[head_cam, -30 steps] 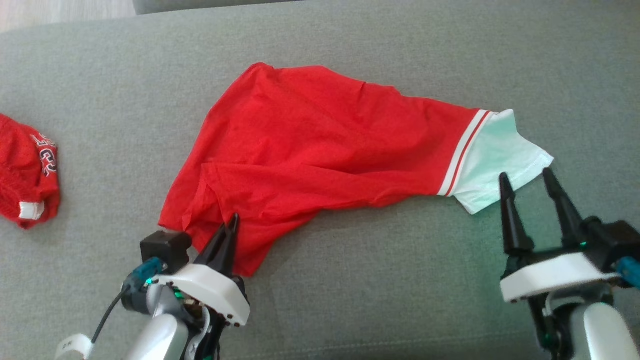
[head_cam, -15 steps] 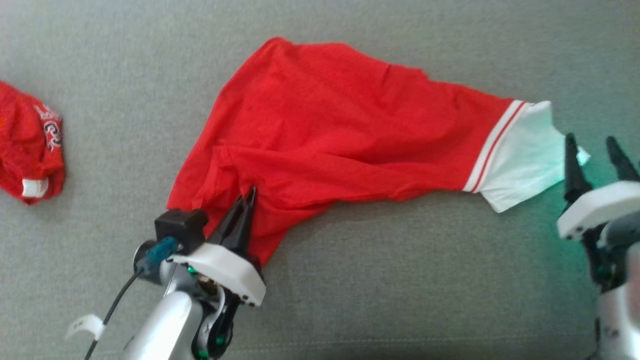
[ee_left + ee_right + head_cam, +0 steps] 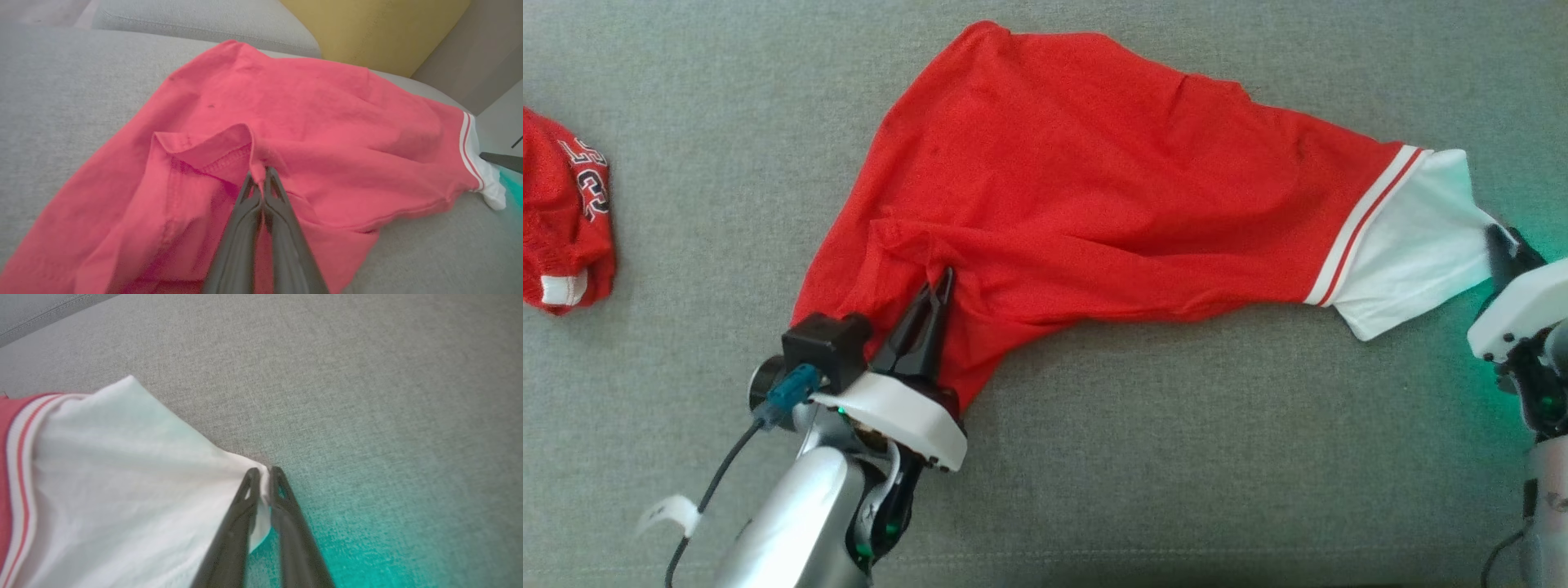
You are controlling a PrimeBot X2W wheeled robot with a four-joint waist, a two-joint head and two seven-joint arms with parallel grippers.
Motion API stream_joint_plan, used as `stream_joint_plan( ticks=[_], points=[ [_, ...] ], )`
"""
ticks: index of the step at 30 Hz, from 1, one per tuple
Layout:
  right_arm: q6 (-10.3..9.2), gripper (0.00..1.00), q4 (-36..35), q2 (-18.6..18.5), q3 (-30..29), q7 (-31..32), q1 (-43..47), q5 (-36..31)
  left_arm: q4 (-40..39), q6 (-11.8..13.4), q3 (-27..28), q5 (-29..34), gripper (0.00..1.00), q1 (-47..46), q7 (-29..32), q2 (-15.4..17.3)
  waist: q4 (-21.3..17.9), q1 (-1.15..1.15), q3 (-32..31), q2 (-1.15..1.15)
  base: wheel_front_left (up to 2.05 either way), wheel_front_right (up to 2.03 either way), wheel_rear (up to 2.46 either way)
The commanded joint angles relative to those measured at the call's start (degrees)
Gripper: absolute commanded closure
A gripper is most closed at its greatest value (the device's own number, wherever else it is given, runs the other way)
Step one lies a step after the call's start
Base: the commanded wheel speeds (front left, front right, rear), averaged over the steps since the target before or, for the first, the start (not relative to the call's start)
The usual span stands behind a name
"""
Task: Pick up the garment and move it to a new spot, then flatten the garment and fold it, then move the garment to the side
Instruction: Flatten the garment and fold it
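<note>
The garment is a red shirt with a white sleeve and a striped cuff band, spread across the grey couch seat. My left gripper is shut on a pinched fold of red cloth near the shirt's lower left; the left wrist view shows the hem bunched at the fingertips. At the far right, my right gripper sits at the corner of the white sleeve. In the right wrist view its fingers are closing on the sleeve's edge.
A second red garment with white lettering lies crumpled at the left edge of the seat. In the left wrist view a grey back cushion and a yellow cushion stand behind the shirt.
The head camera has tilted, shifting the whole picture. My right gripper, open beside the white sleeve a second ago, is closing on the sleeve's corner. The left gripper keeps its pinch.
</note>
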Motion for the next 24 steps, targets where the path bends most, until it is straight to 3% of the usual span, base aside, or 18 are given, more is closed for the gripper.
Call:
stream_joint_plan(
  ticks=[1,6,10,18,24],
  points=[
    [0.41,1.00,-0.86,-0.79,0.81,0.94,0.49,0.62,-1.59,-0.01,2.10,0.41,1.00,-1.94,-1.11,0.84,-0.03,-0.01,-0.11,0.00,0.00,0.00,0.00],
    [0.41,1.00,-6.17,-1.42,0.11,-1.77,1.09,2.06,-3.14,1.03,3.51,1.34,1.00,-3.04,-3.58,1.71,-0.17,-0.01,-1.36,0.00,0.00,0.00,0.00],
    [0.41,1.00,-15.27,-1.58,0.37,-5.54,1.35,3.55,-7.56,2.05,5.75,2.70,1.00,-4.66,-4.53,4.41,-0.96,-0.01,-3.52,0.00,0.00,0.00,0.00],
    [0.41,1.00,-31.58,-1.56,2.39,-9.30,-0.52,4.54,-17.54,3.90,9.85,5.53,1.00,-9.35,-3.16,9.93,-2.67,-0.01,-8.24,0.00,0.00,0.00,0.00],
    [0.41,1.00,-42.16,-1.54,2.93,-9.83,-3.31,3.42,-24.66,4.85,11.89,6.61,1.00,-13.27,-1.10,12.01,-3.34,-0.01,-12.05,0.00,0.00,0.00,0.00]
  ],
)
